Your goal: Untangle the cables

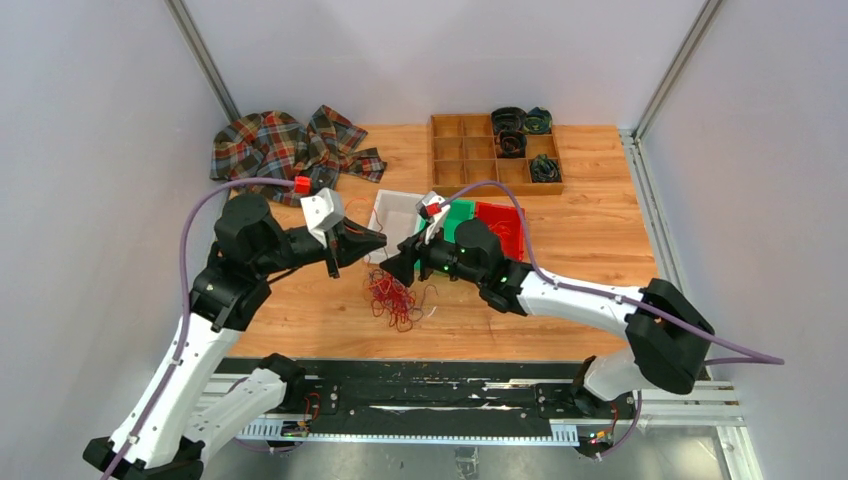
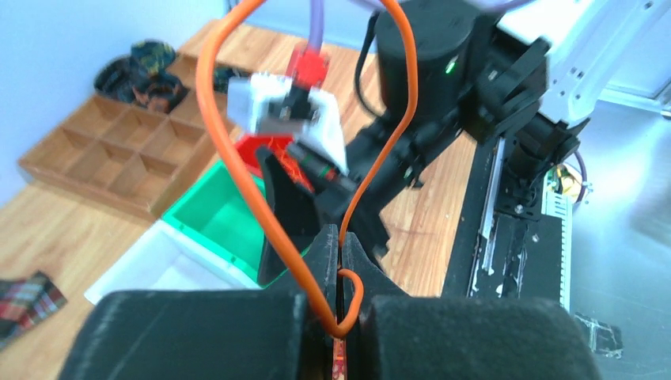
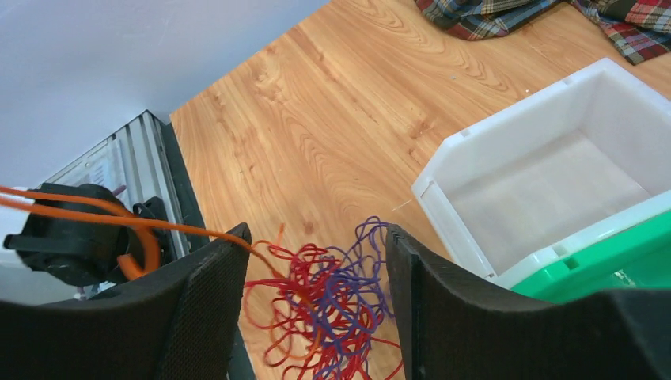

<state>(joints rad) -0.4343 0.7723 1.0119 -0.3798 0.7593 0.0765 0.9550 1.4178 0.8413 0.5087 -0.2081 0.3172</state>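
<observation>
Black-fingered left gripper (image 2: 340,247), bottom centre, pinches a thin orange wire (image 2: 202,83) while the right gripper (image 3: 315,237) gapes over the red-purple cable tangle (image 3: 324,309), so yanking might tighten knots.

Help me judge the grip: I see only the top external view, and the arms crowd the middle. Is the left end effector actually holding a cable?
Observer: Yes. In the left wrist view the left end effector is shut on an orange cable, which arcs up in a tall loop.
Operator: And the right one?
Observer: The right end effector is open. The red and purple tangle shows between its jaws, ungripped.
Operator: Is the orange one free of the tangle?
Observer: I can't confirm that. In the right wrist view it runs in from the left and reaches the tangle's edge.
</observation>
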